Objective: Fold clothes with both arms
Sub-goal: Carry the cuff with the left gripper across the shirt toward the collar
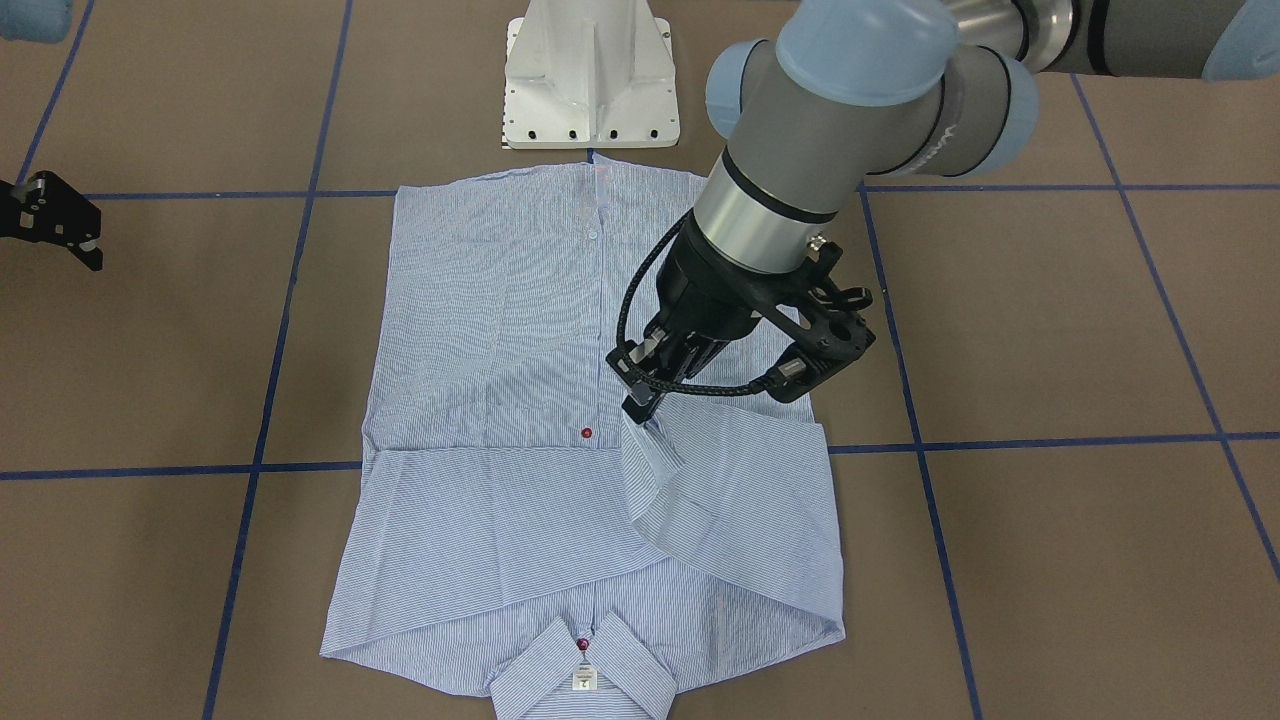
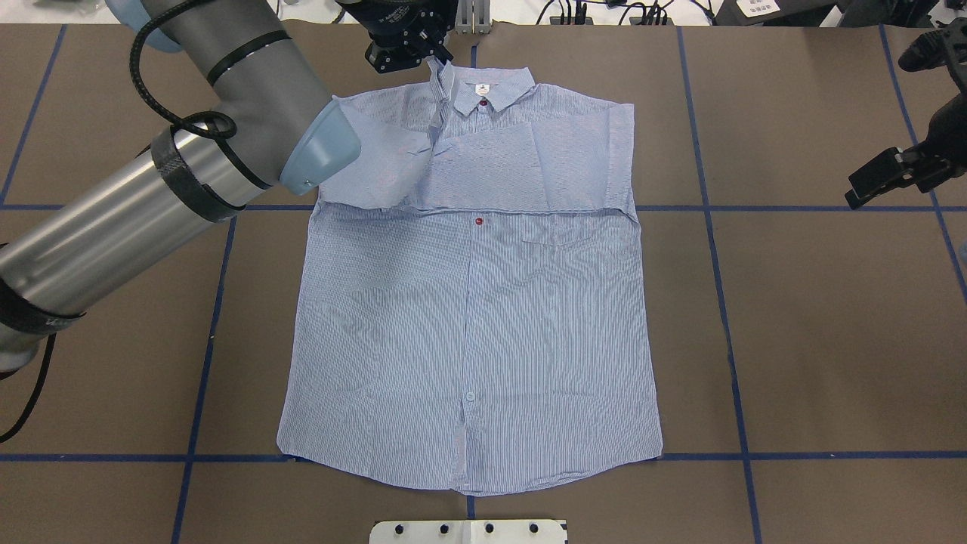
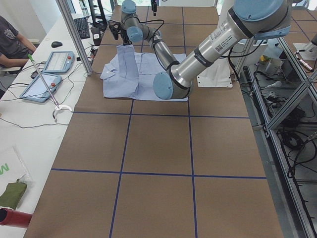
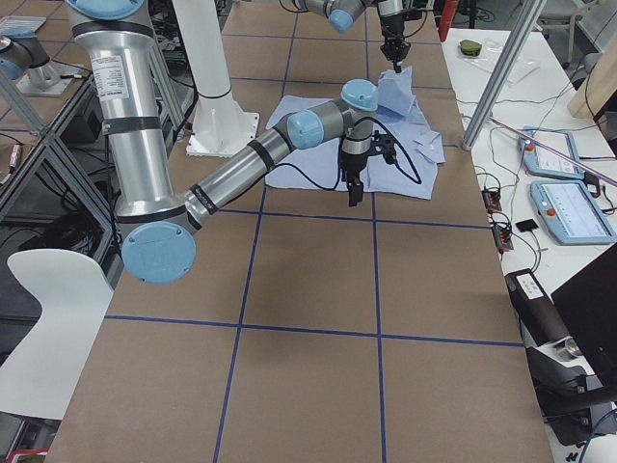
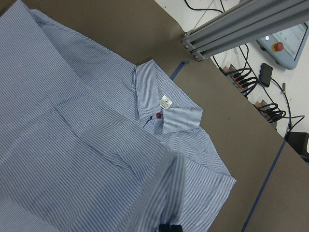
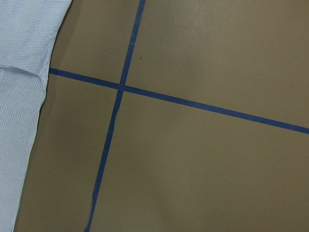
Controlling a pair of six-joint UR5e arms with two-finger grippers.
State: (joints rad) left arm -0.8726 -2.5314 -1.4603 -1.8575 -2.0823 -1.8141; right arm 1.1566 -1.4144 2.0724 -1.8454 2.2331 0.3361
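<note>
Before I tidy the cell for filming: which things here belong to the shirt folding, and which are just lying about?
In the job: striped shirt, left gripper, right gripper.
Lying about: teach pendants, keyboard, mouse, red tube, green pouch.

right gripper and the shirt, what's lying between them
Only bare table crossed by blue tape lines. The overhead view shows nothing else on the stretch from the right gripper to the shirt.

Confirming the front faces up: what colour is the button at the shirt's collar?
Dark red round button on the light-blue striped shirt; front-facing view.
</note>
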